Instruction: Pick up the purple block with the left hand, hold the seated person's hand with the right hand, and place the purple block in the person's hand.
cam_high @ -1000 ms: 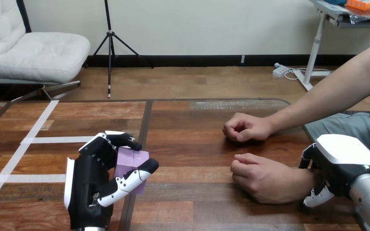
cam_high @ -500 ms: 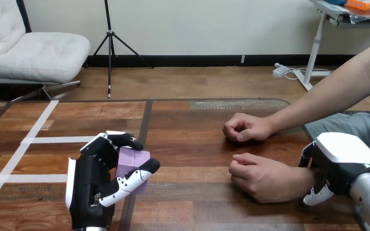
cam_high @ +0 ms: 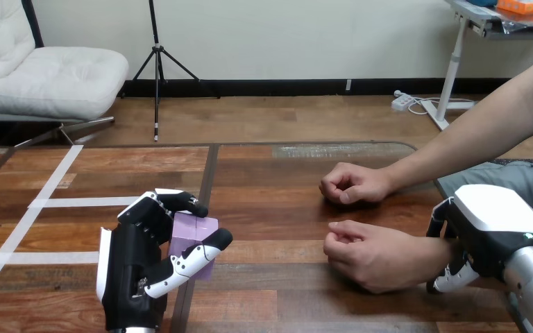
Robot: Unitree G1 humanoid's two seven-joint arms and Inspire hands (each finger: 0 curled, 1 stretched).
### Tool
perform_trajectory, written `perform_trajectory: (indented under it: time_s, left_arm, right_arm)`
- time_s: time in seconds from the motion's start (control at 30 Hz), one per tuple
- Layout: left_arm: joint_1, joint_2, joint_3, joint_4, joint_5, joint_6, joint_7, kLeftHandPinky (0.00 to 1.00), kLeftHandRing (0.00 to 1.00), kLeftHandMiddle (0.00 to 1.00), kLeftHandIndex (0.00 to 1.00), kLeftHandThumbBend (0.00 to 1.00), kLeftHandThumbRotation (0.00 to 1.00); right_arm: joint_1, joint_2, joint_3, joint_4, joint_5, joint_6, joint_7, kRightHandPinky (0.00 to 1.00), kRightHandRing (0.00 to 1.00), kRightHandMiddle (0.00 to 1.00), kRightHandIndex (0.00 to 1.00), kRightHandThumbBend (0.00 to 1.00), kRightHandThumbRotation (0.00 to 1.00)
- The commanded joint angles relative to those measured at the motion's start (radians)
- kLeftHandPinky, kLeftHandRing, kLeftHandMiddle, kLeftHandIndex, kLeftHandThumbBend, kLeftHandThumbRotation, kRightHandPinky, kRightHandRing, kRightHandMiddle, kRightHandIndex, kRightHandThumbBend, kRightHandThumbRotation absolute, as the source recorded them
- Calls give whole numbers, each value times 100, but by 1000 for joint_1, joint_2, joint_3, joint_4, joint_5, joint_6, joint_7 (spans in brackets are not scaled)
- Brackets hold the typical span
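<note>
The purple block (cam_high: 194, 230) is at the table's near left, between the curled fingers and thumb of my left hand (cam_high: 133, 267), which grips it from the left. I cannot tell whether the block rests on the wood or is off it. At the right, my right hand (cam_high: 489, 229) is at the wrist of the person's near hand (cam_high: 368, 253). One of its fingers (cam_high: 436, 216) lies over the wrist's far side and its thumb (cam_high: 450, 279) curls under the near side. That near hand is loosely closed, knuckles up. The person's far hand (cam_high: 350, 184) rests as a fist on the table.
White tape lines (cam_high: 50, 186) cross the table's left part. A dark seam (cam_high: 208, 177) runs down the table (cam_high: 271, 222) between my left hand and the person's hands. The person's forearm (cam_high: 479, 135) reaches in from the upper right.
The person's near hand has slid a little to the left, and my right hand at its wrist has moved with it. My left hand with the block has barely shifted.
</note>
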Motion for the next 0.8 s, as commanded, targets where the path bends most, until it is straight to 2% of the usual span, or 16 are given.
perform_trajectory:
  time_s: [0.0, 0.3, 0.5, 0.6, 0.77]
  left_arm:
    - [-58, -8, -7, -25, 5, -25, -8, 34, 41, 46, 46, 86, 5]
    - [-66, -18, -11, -27, -5, -11, -18, 33, 41, 46, 46, 87, 6]
    - [-70, -29, -21, -40, -41, 15, -49, 33, 41, 46, 46, 88, 4]
    - [-74, -35, -23, -42, -54, 21, -64, 34, 41, 47, 46, 88, 4]
    - [-87, -46, -29, -37, -96, 31, -108, 34, 41, 47, 47, 87, 2]
  right_arm:
    - [-46, -28, -49, -80, -3, 10, -7, 39, 46, 52, 52, 78, 0]
    - [-49, -27, -51, -115, -10, 17, 0, 37, 44, 51, 52, 78, 0]
    - [-52, -19, -54, -142, -11, 26, 9, 35, 43, 50, 52, 79, 0]
    - [-50, -19, -57, -151, -7, 13, -3, 35, 43, 50, 52, 79, 0]
    - [-52, -20, -53, -173, -20, 20, 8, 34, 42, 49, 52, 79, 0]
